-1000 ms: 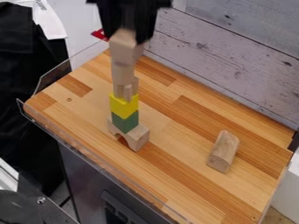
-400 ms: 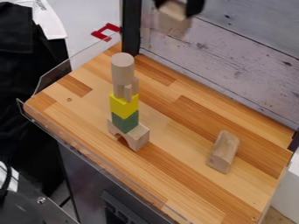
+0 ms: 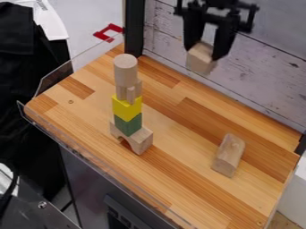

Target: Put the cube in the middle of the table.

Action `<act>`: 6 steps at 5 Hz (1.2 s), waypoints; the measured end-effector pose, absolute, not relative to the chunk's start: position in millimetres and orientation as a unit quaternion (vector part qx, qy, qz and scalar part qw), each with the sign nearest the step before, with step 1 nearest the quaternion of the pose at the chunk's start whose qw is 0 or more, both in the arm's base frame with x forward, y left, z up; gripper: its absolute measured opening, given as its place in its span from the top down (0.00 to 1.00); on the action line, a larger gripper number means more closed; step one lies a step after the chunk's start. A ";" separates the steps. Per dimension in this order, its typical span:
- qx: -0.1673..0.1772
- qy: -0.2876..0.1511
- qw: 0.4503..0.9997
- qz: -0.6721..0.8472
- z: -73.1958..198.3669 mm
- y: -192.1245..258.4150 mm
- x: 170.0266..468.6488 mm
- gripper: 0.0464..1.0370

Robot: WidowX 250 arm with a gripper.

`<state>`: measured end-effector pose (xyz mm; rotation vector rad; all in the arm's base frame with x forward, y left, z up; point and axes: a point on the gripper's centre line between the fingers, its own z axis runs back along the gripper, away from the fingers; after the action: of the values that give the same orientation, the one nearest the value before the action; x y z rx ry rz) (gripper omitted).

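The black gripper (image 3: 206,50) hangs at the upper right of the camera view, in front of the whitewashed wood wall. It is shut on the cube (image 3: 201,59), a plain light-wood block held between its fingertips, tilted and well above the surface. Below it lies the table (image 3: 179,138), a striped butcher-block top. The cube is to the right of the block tower and touches nothing but the gripper.
Left of the table's centre stands a tower: arch block (image 3: 141,141), green block (image 3: 128,125), yellow block (image 3: 126,108), small wooden pieces and a cylinder (image 3: 125,70) on top. A rounded wooden block (image 3: 228,154) lies at the right. Clear guards line the table's left edges.
The gripper, with the cube in it, has moved right from above the tower, first up and then lower again. The tower and the rounded block have stayed where they were.
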<state>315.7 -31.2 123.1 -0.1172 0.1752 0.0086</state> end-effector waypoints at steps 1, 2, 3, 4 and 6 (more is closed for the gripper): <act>-0.055 0.082 0.995 0.012 98.4 -30.4 319.4 0.49; -0.033 0.059 0.997 0.032 80.2 -23.7 321.2 0.49; -0.020 0.054 0.998 0.038 62.6 -19.5 326.1 0.49; -0.022 0.077 0.996 0.037 40.6 -23.5 326.3 0.49; -0.042 0.113 0.992 0.036 16.9 -37.8 326.3 0.49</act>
<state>326.3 -37.8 16.9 -0.0839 0.2259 0.0720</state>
